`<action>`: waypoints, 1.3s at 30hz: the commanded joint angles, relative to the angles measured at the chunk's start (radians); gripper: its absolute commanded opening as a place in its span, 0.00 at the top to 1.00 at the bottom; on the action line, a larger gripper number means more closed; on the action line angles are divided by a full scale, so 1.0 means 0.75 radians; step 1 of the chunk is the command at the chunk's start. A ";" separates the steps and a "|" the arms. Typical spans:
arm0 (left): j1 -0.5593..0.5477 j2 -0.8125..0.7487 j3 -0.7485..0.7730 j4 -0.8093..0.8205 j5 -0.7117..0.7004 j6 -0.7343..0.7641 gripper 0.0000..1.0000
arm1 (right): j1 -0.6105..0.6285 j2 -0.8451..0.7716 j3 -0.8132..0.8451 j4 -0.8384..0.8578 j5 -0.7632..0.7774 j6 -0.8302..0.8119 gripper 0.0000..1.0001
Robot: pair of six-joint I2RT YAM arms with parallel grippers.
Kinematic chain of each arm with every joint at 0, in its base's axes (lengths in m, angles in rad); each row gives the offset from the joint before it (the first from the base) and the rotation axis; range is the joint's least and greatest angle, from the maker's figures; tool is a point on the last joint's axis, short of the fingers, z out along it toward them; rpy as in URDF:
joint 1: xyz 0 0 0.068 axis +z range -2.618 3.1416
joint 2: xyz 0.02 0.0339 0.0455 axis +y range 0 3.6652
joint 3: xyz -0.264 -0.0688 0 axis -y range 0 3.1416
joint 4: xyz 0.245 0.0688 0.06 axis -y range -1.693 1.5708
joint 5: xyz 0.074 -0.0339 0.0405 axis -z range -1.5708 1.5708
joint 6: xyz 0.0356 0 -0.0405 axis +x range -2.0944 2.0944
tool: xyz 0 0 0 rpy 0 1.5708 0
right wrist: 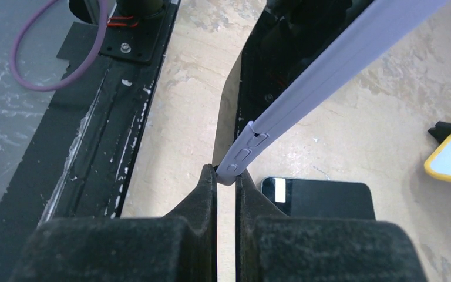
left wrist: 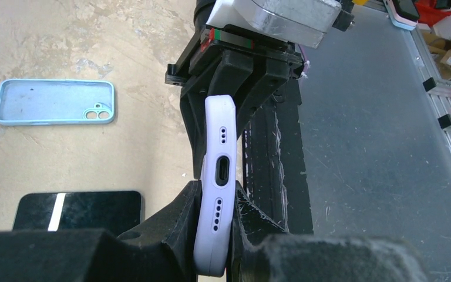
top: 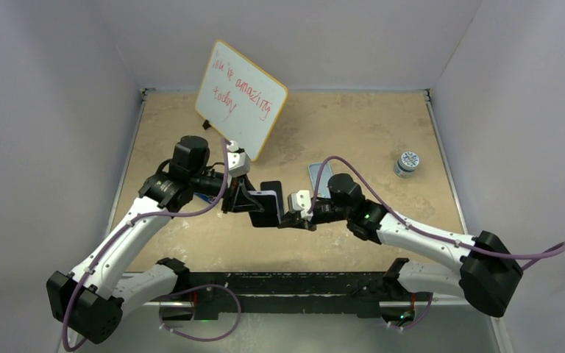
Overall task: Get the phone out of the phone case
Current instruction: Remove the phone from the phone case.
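The lavender phone case (left wrist: 218, 170) is held off the table (top: 353, 125) between the 2 end effectors, 1 at each end. The left end effector (left wrist: 214, 197) is closed to a narrow gap on the end with the charging port, and the case is pinched edge-on between its 2 fingers (left wrist: 176, 217). The right end effector (right wrist: 226, 176) is closed almost fully, with only the corner of the case by the side buttons caught between its fingertips. In the top view a dark face, taken to be the phone (top: 266, 209), is seen inside the pale rim, midway between both end effectors. A loose black phone (left wrist: 88, 208) lies flat on the table just beside the left end effector. An empty blue case (left wrist: 47, 100) lies beside the right end effector. A whiteboard (top: 240, 99) stands beyond the left end effector.
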 commanded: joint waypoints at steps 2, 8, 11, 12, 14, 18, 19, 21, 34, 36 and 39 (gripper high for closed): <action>-0.019 -0.033 0.057 0.019 0.103 0.013 1.00 | 0.004 0.011 0.102 -0.172 -0.109 -0.352 1.00; -0.048 -0.046 0.036 0.007 0.120 0.029 1.00 | 0.006 0.097 0.256 -0.438 -0.082 -0.634 1.00; -0.059 -0.059 0.026 0.004 0.124 0.037 1.00 | 0.007 0.131 0.329 -0.543 -0.023 -0.718 1.00; -0.062 -0.061 0.022 0.004 0.126 0.037 1.00 | 0.006 0.137 0.344 -0.557 0.000 -0.731 1.00; -0.070 -0.069 0.015 0.004 0.129 0.040 1.00 | 0.006 0.138 0.358 -0.564 0.049 -0.752 1.00; -0.084 -0.084 0.003 0.004 0.131 0.042 1.00 | 0.007 0.138 0.371 -0.550 0.146 -0.764 1.00; -0.086 -0.088 0.002 0.004 0.126 0.043 1.00 | 0.006 0.135 0.370 -0.540 0.149 -0.757 1.00; -0.088 -0.095 -0.003 0.008 0.106 0.038 1.00 | 0.006 0.128 0.362 -0.525 0.143 -0.738 1.00; -0.089 -0.122 -0.052 0.109 0.061 -0.067 1.00 | -0.023 0.021 0.052 0.299 0.384 0.079 0.81; -0.089 -0.122 -0.065 0.138 0.052 -0.097 1.00 | -0.032 0.019 0.009 0.389 0.389 0.164 0.81; -0.089 -0.111 -0.080 0.169 0.006 -0.152 1.00 | -0.036 0.012 -0.039 0.518 0.372 0.285 0.80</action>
